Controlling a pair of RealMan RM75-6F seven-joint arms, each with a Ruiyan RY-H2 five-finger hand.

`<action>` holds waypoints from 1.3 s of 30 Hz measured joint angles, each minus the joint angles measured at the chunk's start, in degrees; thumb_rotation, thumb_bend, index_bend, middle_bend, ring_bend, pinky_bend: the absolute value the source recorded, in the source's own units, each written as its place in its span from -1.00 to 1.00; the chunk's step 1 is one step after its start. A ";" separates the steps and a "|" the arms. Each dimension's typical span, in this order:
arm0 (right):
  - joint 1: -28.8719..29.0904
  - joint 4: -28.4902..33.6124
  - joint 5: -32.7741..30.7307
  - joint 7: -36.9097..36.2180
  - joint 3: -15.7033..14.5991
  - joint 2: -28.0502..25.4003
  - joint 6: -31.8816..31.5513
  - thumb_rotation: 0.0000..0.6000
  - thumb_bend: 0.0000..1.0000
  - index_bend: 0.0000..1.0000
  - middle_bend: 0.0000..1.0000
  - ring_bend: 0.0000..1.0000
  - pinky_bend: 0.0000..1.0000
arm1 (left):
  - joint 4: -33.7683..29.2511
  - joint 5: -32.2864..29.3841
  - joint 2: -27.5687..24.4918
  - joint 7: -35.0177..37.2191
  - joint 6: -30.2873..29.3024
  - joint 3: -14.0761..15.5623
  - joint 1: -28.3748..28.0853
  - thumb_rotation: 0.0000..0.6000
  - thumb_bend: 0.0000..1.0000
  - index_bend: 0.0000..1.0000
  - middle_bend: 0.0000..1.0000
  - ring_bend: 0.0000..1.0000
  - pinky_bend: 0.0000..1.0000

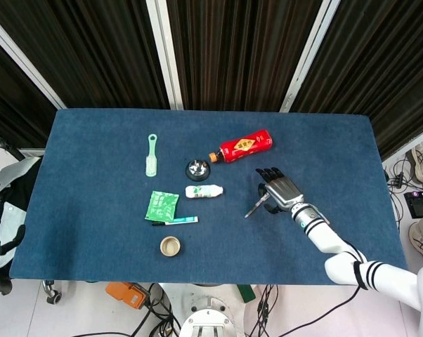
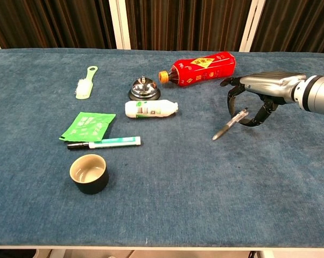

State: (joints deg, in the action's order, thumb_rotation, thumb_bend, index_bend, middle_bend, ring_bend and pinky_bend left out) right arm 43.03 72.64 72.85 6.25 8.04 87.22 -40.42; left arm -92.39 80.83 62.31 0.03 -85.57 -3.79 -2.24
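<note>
A grey pen [image 1: 256, 205] [image 2: 228, 125] lies slanted on the blue table [image 1: 92, 140], right of centre. My right hand [image 1: 278, 190] [image 2: 257, 90] hovers over the pen's upper end, its fingers curved down with tips on both sides of the pen and a gap still showing. The pen rests flat on the cloth. The chest view doesn't show my left hand; only part of it appears at the head view's left edge.
A red bottle [image 1: 245, 146] [image 2: 202, 67] lies behind the pen. Left of it are a bell [image 1: 197, 168] [image 2: 144, 88], a small white bottle [image 1: 203, 191] [image 2: 150, 109], a green packet [image 1: 161, 206], a marker [image 1: 175, 221], a cup [image 1: 170, 246] [image 2: 89, 173] and a green brush [image 1: 152, 156].
</note>
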 measured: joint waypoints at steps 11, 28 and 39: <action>1.12 -2.59 -1.52 0.62 -0.41 2.16 0.53 1.00 0.07 0.07 -0.94 -0.83 -0.94 | -0.14 -0.28 -0.05 -0.05 0.15 -0.11 -0.03 1.00 -0.37 -0.72 -1.00 -0.92 -0.72; 2.27 -4.20 -2.30 0.87 -0.95 3.75 0.91 1.00 0.19 0.31 -0.94 -0.83 -0.92 | -0.16 -0.47 -0.23 0.35 0.34 -0.13 0.00 1.00 -0.37 -0.72 -1.00 -0.92 -0.72; 2.75 -1.49 -2.64 2.45 -0.20 2.40 -0.77 1.00 0.38 0.41 -0.94 -0.80 -0.89 | -0.20 -0.57 -0.31 0.66 0.40 -0.12 0.07 1.00 -0.37 -0.72 -1.00 -0.92 -0.72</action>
State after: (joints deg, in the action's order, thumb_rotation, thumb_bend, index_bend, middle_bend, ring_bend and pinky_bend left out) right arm 45.78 71.15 70.21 8.70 7.85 89.62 -41.19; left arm -92.60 80.26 62.00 0.69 -85.17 -3.91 -2.17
